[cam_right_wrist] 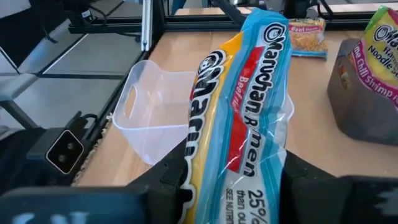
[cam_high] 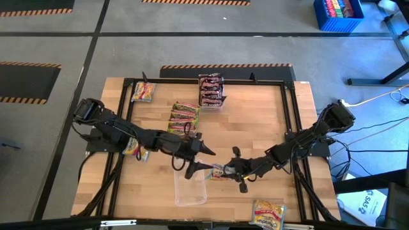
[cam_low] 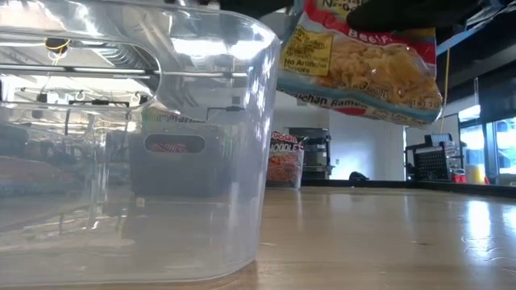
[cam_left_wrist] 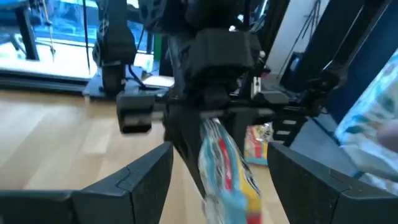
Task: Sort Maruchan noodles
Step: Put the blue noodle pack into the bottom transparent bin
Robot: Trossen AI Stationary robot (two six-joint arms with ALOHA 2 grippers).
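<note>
My right hand (cam_high: 231,171) was clamped on one blue-yellow-and-red Maruchan packet (cam_right_wrist: 239,118), held on edge, one end pinched between my two fingers (cam_right_wrist: 171,177) and the rest jutting out ahead of them. I judged this edge-on hold deliberate: it leaves the free end clear for another hand, or for dropping it narrow-side into a tray. My left hand (cam_high: 199,158) stood just across from my right, its fingers (cam_left_wrist: 146,177) spread apart above the packet's far end without pressing on it, so all the weight was on my right. The clear tray (cam_high: 190,186) sat empty on the counter (cam_high: 255,121), just below and beside both hands, probably the bin for this flavour. From table height the packet (cam_low: 363,60) hung above and beside the tray's rim, not yet over its opening. Other noodles lay well apart from my hands: a dark brown-red stack (cam_high: 211,89) at the far edge, a green-and-orange stack (cam_high: 183,115) beyond my left hand, one packet (cam_high: 143,91) at the far left corner, another (cam_high: 135,150) under my left forearm, and a yellow one (cam_high: 268,213) on the near edge below my right arm. Sorting looked partly done, these loose ones remaining.
</note>
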